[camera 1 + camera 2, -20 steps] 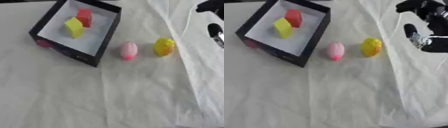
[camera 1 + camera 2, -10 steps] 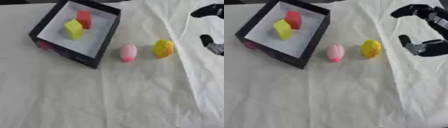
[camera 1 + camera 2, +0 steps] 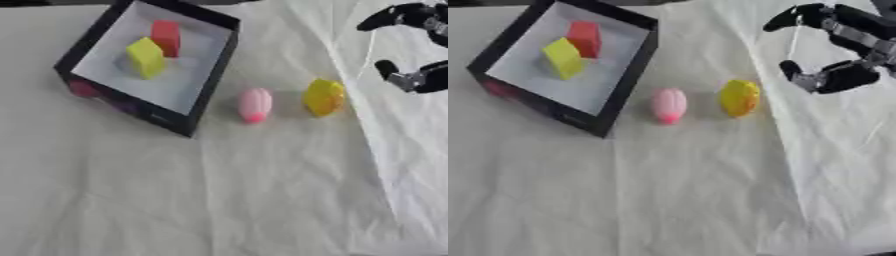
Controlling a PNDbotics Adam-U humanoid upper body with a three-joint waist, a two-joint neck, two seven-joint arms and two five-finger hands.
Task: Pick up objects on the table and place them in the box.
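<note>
Right hand [image 3: 833, 55], black with silver joints, at the upper right, above the cloth: fingers [image 3: 794, 15] and thumb [image 3: 796, 75] spread wide apart in an open curve facing left. Nothing held, nothing touched. Near the yellow object, just to its right, with a clear gap between them. Left hand out of sight in both views.

On the white wrinkled cloth-covered table [image 3: 219, 200]: 1 black-walled, white-floored open cardboard box [image 3: 210, 75], set askew at the upper left. Inside it, 2 things: 1 red block [image 3: 165, 37] toward the far side and 1 yellow block [image 3: 145, 57] just in front of it, side by side, whether touching or not too blurred to tell. Pink and purple print along the box's outer near wall.

Outside the box, 2 things: 1 pink egg-shaped object [image 3: 255, 104] lying just beside the box's right wall, near its front corner but apart from it, and 1 yellow rounded lumpy object [image 3: 324, 96] to the right of the pink one, near it, not touching. Both flat on the cloth, roughly in a row between the box and the hand.

Count in all: 1 box, 2 blocks within, 2 rounded objects on the cloth, 1 hand in view.
</note>
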